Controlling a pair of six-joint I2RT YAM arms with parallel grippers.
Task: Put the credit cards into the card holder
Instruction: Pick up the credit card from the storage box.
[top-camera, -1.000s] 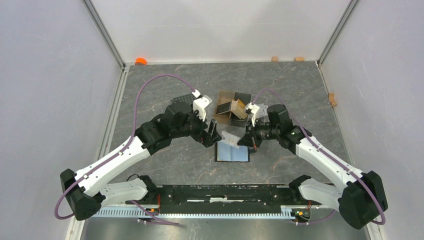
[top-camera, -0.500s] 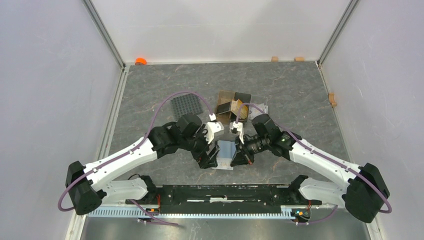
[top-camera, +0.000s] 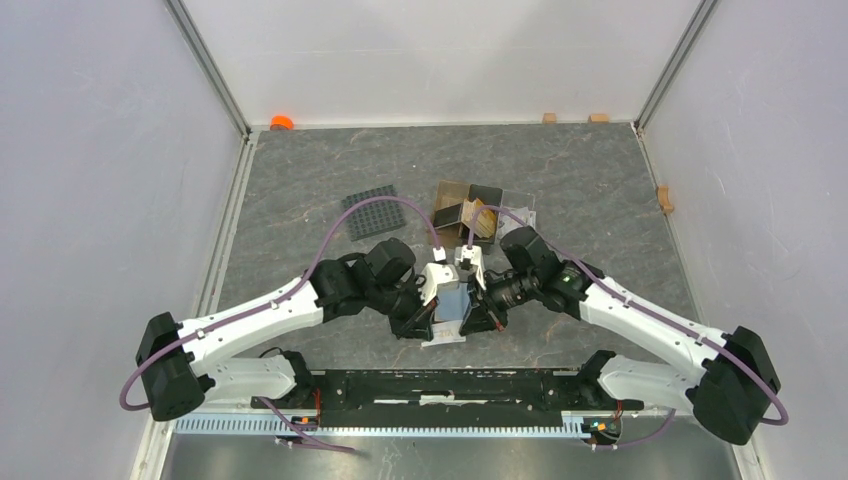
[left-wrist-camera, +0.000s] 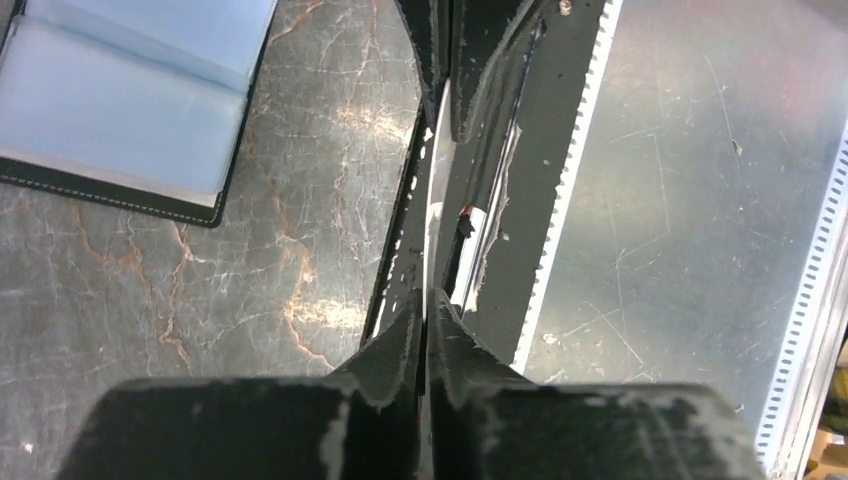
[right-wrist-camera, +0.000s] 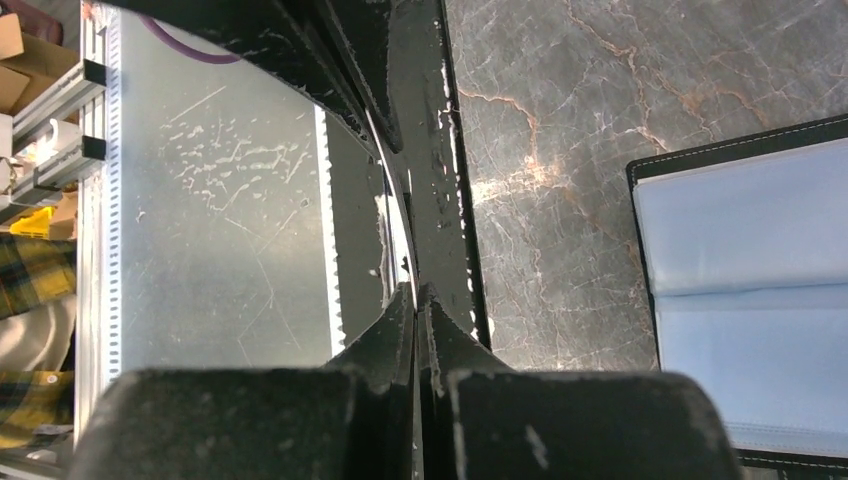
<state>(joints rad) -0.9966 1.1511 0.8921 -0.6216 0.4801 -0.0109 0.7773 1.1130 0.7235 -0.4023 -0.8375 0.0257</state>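
The card holder lies open on the table, pale blue-grey inside with a black rim, and also shows in the wrist views. Both grippers meet just in front of it. A whitish credit card stands edge-on as a thin pale line. My left gripper is shut on one end of it. Facing it, my right gripper is shut on the other end. More tan-orange credit cards sit in the brown box.
A brown translucent box and a clear tray stand behind the holder. A black gridded mat lies at the back left. The metal rail runs along the near edge. An orange object sits at the far wall.
My left arm moved down and toward the near edge, then its open jaws shut on the card. My right gripper brought the card toward the near edge over the holder's front.
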